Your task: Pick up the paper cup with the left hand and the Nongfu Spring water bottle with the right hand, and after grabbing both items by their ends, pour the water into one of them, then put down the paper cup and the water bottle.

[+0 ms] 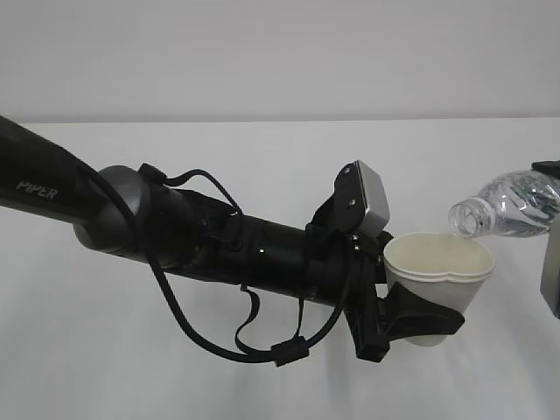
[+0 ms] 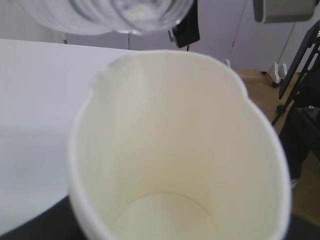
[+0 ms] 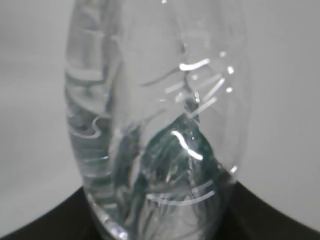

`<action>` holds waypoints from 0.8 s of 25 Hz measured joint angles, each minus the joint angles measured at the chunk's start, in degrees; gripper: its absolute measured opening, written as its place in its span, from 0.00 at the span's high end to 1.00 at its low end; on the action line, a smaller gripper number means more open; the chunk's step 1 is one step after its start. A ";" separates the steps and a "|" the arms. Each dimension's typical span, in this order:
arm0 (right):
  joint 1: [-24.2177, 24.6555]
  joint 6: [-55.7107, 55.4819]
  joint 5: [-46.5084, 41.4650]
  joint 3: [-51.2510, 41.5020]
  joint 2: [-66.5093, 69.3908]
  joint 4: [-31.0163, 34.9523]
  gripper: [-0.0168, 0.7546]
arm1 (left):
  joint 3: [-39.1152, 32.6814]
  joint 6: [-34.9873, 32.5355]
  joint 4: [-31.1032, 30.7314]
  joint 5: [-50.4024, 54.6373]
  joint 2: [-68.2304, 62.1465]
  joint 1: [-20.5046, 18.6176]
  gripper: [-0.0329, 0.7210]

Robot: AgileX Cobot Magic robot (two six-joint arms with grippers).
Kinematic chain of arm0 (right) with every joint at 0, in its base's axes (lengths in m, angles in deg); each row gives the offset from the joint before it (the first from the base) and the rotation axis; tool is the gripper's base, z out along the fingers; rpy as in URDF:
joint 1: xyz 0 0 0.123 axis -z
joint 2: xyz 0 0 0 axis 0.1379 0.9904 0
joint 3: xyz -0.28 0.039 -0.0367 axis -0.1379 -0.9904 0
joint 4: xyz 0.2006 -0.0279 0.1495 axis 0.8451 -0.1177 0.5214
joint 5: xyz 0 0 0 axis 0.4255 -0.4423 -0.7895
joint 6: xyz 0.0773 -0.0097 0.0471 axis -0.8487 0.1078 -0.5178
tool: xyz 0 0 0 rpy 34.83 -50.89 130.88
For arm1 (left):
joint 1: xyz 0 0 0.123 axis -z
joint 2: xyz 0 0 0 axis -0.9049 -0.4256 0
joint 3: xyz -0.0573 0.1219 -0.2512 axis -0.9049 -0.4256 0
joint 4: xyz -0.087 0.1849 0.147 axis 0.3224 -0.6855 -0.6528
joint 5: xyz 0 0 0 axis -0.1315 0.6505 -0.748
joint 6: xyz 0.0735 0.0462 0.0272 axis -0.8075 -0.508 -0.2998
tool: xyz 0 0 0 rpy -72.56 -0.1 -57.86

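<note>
My left gripper point(image 1: 427, 317), on the black PIPER arm, is shut on the paper cup point(image 1: 437, 267) and holds it upright above the table. In the left wrist view the cup point(image 2: 175, 150) fills the frame, and its inside looks dry. The Nongfu Spring water bottle point(image 1: 509, 203) lies tilted, with its open neck just over the cup's right rim. No stream of water shows. It also hangs blurred above the cup point(image 2: 110, 12). My right gripper point(image 3: 160, 227) is shut on the bottle point(image 3: 155, 115) at its base. Only that gripper's edge point(image 1: 551, 262) shows in the exterior view.
A white table point(image 1: 175, 376) lies under both arms, with a pale wall behind it. The left wrist view shows the table's far edge, a wooden floor and black stand legs point(image 2: 300, 80) to the right.
</note>
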 joint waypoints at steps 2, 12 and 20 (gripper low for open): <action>0.00 0.13 0.00 0.00 0.00 0.00 0.53 | 0.00 0.00 0.00 0.00 0.00 0.00 0.43; 0.00 1.13 0.81 0.00 0.00 0.25 0.53 | 0.00 0.25 -0.09 -0.09 0.00 0.00 0.43; 0.00 1.88 1.03 0.00 0.00 0.48 0.53 | 0.00 0.25 -0.35 -0.09 0.00 0.00 0.43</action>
